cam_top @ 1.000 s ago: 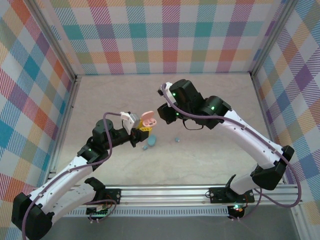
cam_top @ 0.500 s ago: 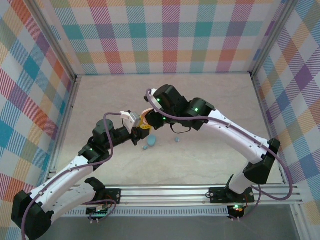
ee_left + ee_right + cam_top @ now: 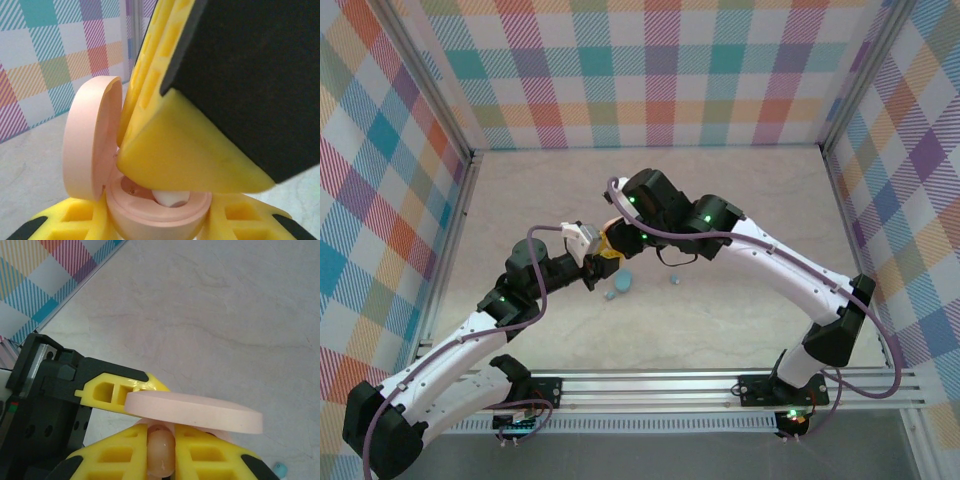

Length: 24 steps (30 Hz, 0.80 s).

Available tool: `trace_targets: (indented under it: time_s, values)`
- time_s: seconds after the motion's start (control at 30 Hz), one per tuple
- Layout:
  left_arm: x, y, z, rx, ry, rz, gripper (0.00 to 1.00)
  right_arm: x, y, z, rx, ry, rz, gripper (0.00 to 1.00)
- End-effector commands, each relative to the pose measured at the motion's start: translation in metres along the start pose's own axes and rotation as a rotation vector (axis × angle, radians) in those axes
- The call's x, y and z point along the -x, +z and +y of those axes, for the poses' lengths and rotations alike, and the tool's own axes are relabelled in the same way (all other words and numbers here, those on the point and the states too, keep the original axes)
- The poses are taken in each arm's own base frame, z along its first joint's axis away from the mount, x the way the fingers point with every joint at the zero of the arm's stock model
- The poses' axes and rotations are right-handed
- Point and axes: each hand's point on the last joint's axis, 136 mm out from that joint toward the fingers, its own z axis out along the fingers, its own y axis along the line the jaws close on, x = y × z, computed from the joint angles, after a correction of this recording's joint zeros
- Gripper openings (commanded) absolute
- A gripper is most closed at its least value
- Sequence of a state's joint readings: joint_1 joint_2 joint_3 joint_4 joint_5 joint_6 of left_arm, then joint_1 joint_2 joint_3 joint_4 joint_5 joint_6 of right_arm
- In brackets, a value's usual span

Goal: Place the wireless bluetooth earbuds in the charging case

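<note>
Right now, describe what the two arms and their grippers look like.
The left arm and right arm have white shells, black joints, small green lights and a looping purple cable each. The left gripper and right gripper have yellow fingers with square cut-out pockets on black bodies.

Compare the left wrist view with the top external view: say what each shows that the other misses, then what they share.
Left wrist: the pink case with its lid raised and a pale earbud in its well. Top external: the blue case and a blue earbud loose on the table. Shared: the left gripper holding the pink case, with the right gripper at it.
</note>
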<state>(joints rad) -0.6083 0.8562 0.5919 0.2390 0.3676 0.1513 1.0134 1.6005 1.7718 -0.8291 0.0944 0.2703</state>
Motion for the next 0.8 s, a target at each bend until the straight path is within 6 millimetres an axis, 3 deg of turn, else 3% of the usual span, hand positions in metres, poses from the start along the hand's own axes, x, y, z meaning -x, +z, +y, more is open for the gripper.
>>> trace_targets:
  time_s: [0.0,0.27,0.57,0.77]
  values:
    - [0.019,-0.001,-0.003,-0.004,0.045,-0.060,0.22,0.002,0.002,0.009,0.016,-0.009,0.006,0.20]
    - [0.020,-0.002,-0.003,-0.002,0.048,-0.062,0.21,-0.004,0.002,0.003,-0.019,-0.009,0.022,0.22]
    - [0.018,-0.004,-0.003,0.000,0.044,-0.056,0.21,0.006,-0.013,0.009,0.008,0.014,-0.023,0.31]
    - [0.018,-0.003,-0.004,-0.002,0.044,-0.056,0.21,0.012,-0.023,0.014,0.042,0.035,-0.049,0.32]
